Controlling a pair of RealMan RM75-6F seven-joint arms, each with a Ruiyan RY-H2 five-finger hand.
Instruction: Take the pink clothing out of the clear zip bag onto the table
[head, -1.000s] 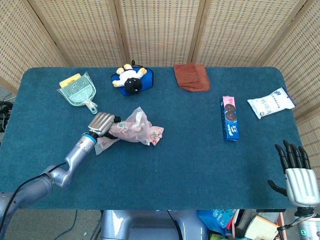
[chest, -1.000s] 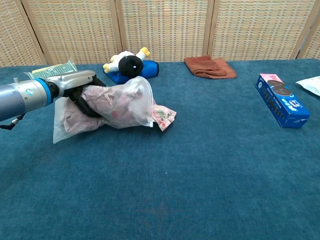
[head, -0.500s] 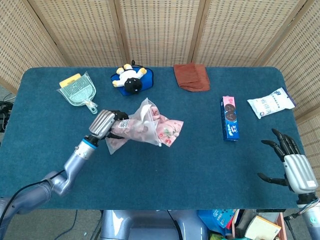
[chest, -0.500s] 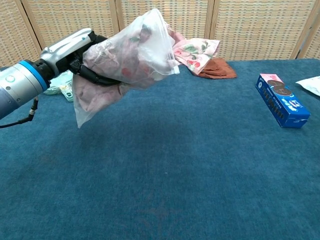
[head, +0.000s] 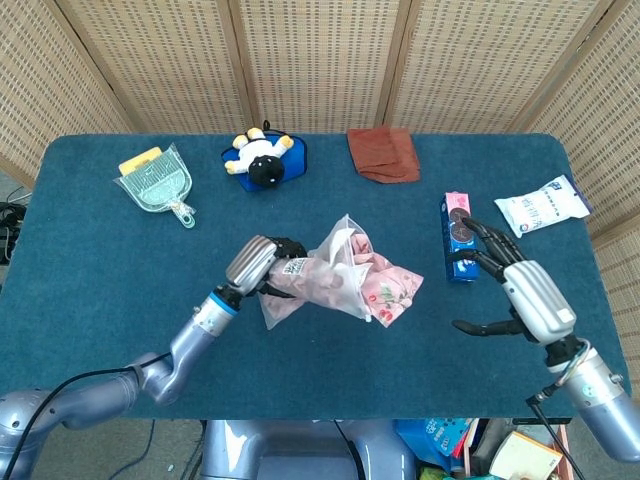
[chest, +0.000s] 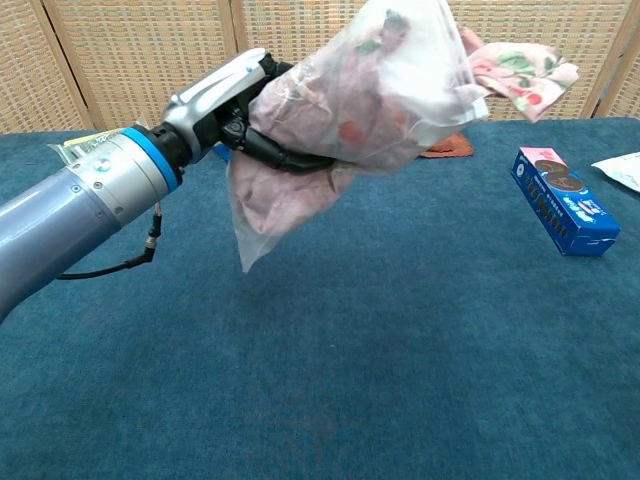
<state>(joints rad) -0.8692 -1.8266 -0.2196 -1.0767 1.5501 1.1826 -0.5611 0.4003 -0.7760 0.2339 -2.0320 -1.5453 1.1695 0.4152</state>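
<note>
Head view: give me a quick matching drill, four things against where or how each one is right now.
Things:
1. zip bag
2. right hand
3. brown cloth
4. dustpan

States:
A. lying at the far edge, middle
B. fingers spread, holding nothing
C. held off the table by the left hand
D. lying at the far left

Pairs: 1-C, 2-B, 3-A, 4-D
</note>
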